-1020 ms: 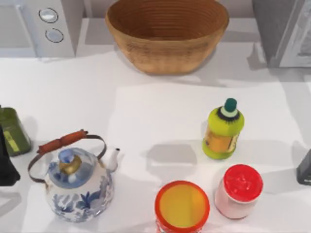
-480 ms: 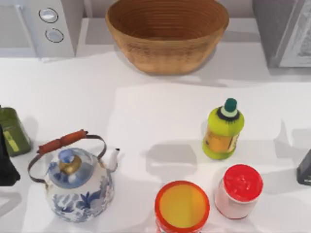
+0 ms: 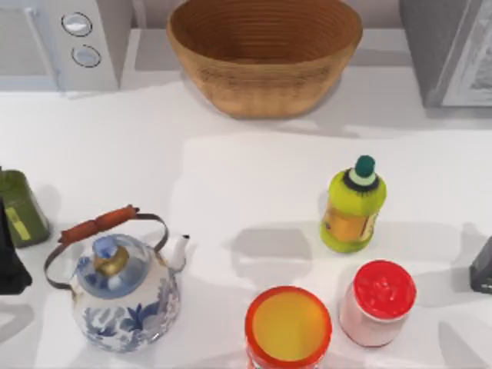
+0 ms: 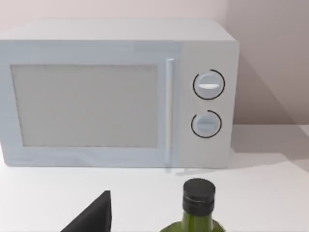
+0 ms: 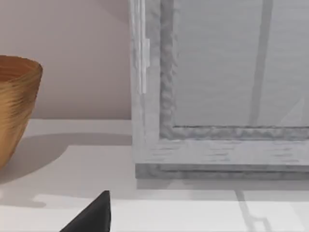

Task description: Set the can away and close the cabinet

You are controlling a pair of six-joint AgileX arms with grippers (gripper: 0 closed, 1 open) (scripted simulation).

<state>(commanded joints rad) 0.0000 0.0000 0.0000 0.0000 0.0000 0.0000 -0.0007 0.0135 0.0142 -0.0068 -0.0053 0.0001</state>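
**Can stands at the near edge, both arms parked at the sides**

The can [image 3: 288,327], red-walled with a yellow top, stands upright on the white surface [image 3: 231,177] at the near edge of the top view, a little right of centre. Just beside it on the right stands a pink jar with a red lid [image 3: 377,301]; the two are close but apart. Behind the jar is a yellow-green bottle with a dark green cap [image 3: 353,204], upright. To the can's left, well apart, sits a blue-and-white kettle [image 3: 123,292] with a brown-wrapped handle arched over it and its spout turned toward the can.

The cabinet [image 3: 450,50] is at the far right corner of the surface, well apart from the can. The right wrist view looks at its grey front, with a pale upright handle along one edge; I cannot tell from these views whether its door is shut. A woven basket [image 3: 265,54] fills the far middle, and a white microwave [image 3: 65,42] with two round dials takes the far left corner.

The left end effector [image 3: 9,261] sits at the left edge of the top view, near a dark green bottle [image 3: 21,207]. The right end effector [image 3: 482,265] sits at the right edge, level with the jar and apart from it. Neither touches anything, and whether either is apart or together cannot be told.
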